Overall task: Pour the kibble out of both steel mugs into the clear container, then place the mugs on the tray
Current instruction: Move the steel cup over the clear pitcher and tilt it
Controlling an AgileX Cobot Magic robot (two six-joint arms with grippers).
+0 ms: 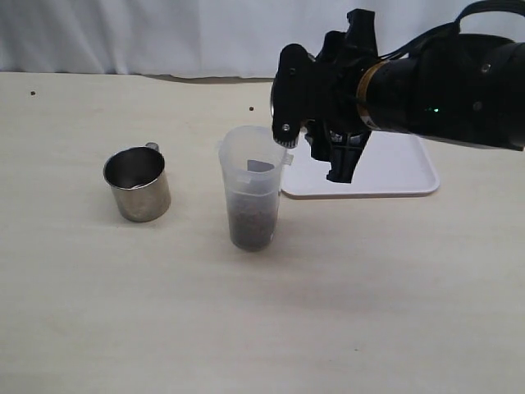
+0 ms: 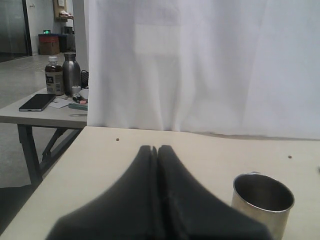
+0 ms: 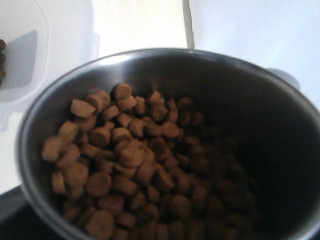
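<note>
An empty steel mug (image 1: 137, 185) stands upright on the table, left of the clear container (image 1: 253, 197), whose lower part holds kibble (image 1: 252, 223). Just right of and above the container's rim, my right gripper (image 1: 316, 144) is shut on the second steel mug (image 3: 165, 65), which the gripper mostly hides in the exterior view. That mug holds a pile of kibble (image 3: 125, 155) and tilts toward the container's rim (image 3: 30, 55). The white tray (image 1: 394, 176) lies behind the right gripper. My left gripper (image 2: 156, 150) is shut and empty, low over the table near the empty mug (image 2: 262, 202).
Stray pellets lie on the table at the far left (image 1: 33, 93) and behind the container (image 1: 250, 107). A white curtain (image 1: 164, 33) runs along the table's far edge. Past the table's left end stands a side table (image 2: 45, 112) with bottles and a phone.
</note>
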